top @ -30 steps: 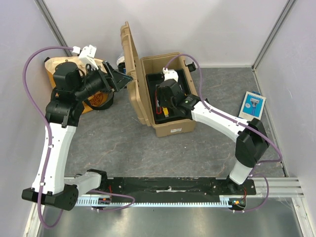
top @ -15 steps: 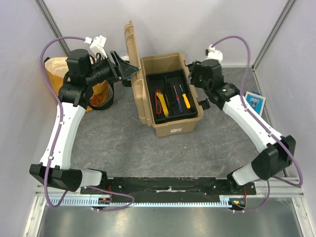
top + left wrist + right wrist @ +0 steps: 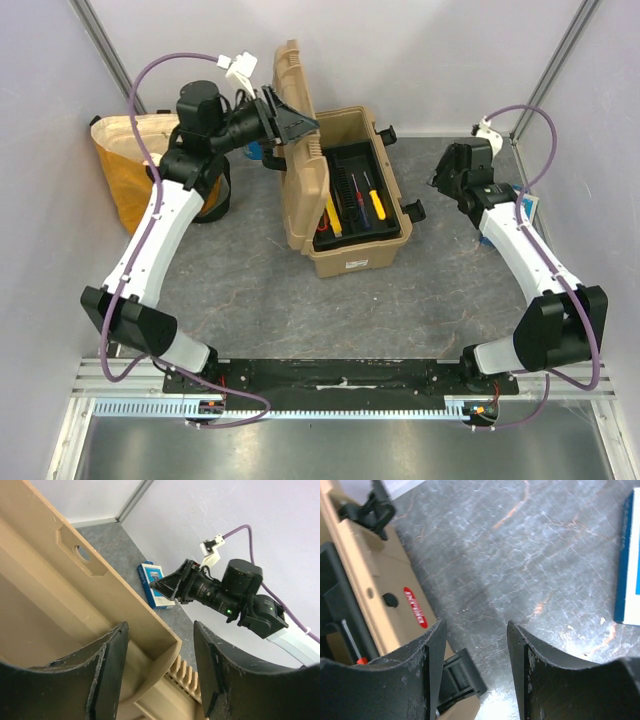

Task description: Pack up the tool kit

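The tan ribbed toolbox [image 3: 350,255] stands mid-table. Its lid [image 3: 305,170] stands nearly upright. The black inner tray [image 3: 355,165] holds red and yellow cutters [image 3: 330,217] and two screwdrivers [image 3: 372,203]. My left gripper [image 3: 298,124] is open at the lid's top edge. In the left wrist view, my left gripper [image 3: 160,630] has the lid's rim [image 3: 150,625] between its spread jaws. My right gripper [image 3: 441,181] is open and empty, right of the box. In the right wrist view, my right gripper [image 3: 476,630] hangs over grey floor beside a black latch [image 3: 462,672].
A yellow cloth bag [image 3: 125,165] sits at the back left by the wall. A flat blue-white packet [image 3: 631,565] lies on the floor right of my right gripper; it also shows in the left wrist view [image 3: 155,577]. Walls close the cell on three sides.
My right gripper has come out of the tray and moved right, away from the box. My left gripper has moved right against the lid, which has tipped slightly toward the box.
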Tool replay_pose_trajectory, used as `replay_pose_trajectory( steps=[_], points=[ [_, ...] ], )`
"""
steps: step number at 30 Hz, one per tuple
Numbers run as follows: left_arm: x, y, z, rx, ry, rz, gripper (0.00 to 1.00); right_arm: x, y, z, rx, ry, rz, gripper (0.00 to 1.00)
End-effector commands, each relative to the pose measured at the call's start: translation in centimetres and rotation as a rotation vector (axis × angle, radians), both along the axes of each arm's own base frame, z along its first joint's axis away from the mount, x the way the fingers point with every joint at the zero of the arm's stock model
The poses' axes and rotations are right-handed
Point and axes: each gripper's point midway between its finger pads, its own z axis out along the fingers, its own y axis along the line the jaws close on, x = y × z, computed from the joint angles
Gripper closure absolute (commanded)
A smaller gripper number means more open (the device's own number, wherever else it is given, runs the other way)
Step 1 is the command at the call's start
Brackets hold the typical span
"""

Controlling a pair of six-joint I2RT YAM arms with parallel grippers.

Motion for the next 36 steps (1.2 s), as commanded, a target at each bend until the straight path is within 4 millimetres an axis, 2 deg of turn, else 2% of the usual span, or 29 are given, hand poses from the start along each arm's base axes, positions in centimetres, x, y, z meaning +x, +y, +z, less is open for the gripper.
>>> replay_pose_trajectory(
  steps=[1, 5, 11, 13, 15, 17, 21, 25, 28, 30, 31, 34, 36],
  points=[
    [-0.6, -3.7, -0.2, -0.039, 0.037, -0.119, 0.39, -0.6, -1.6, -0.2, 0.127, -0.007, -0.064, 0.42],
    [-0.1, -5.5, -2.0, -0.03, 0.089, -0.146, 0.39, -1.0, -2.7, -1.0, 0.177, 0.009, -0.096, 0.42],
    [0.0, -8.1, -2.5, -0.029, 0.103, -0.195, 0.39, -1.9, -3.8, -2.8, 0.236, 0.046, -0.135, 0.41],
    [-0.4, -9.5, -1.8, -0.038, 0.092, -0.237, 0.39, -2.3, -3.9, -4.2, 0.274, 0.075, -0.139, 0.41],
    [-1.1, -10.9, -1.1, -0.043, 0.077, -0.27, 0.39, -2.8, -4.9, -6.0, 0.324, 0.113, -0.171, 0.41],
    [-1.4, -11.7, -0.8, -0.038, 0.064, -0.286, 0.39, -3.3, -4.9, -7.9, 0.379, 0.151, -0.17, 0.41],
    [-1.3, -11.9, -2.3, 0.032, 0.049, -0.258, 0.39, -4.4, -4.1, -11.1, 0.464, 0.202, -0.147, 0.41],
    [-1.1, -11.3, -5.7, 0.201, 0.021, -0.184, 0.38, -4.8, -1.6, -12.6, 0.574, 0.205, -0.048, 0.4],
    [-0.6, -10.3, -9.3, 0.359, 0.018, -0.094, 0.38, -4.7, 0.0, -12.9, 0.641, 0.199, 0.027, 0.39],
    [-0.3, -8.9, -12.4, 0.48, 0.045, -0.009, 0.38, -4.7, 0.8, -13.0, 0.685, 0.202, 0.064, 0.38],
    [0.1, -7.9, -13.2, 0.523, 0.05, 0.047, 0.38, -4.4, 1.1, -12.8, 0.698, 0.181, 0.081, 0.37],
    [0.9, -4.0, -16.9, 0.617, 0.146, 0.258, 0.36, -4.1, 2.0, -11.7, 0.772, 0.12, 0.119, 0.29],
    [0.3, -2.9, -17.9, 0.628, 0.165, 0.293, 0.35, -4.0, 2.7, -10.7, 0.826, 0.072, 0.153, 0.25]
  ],
)
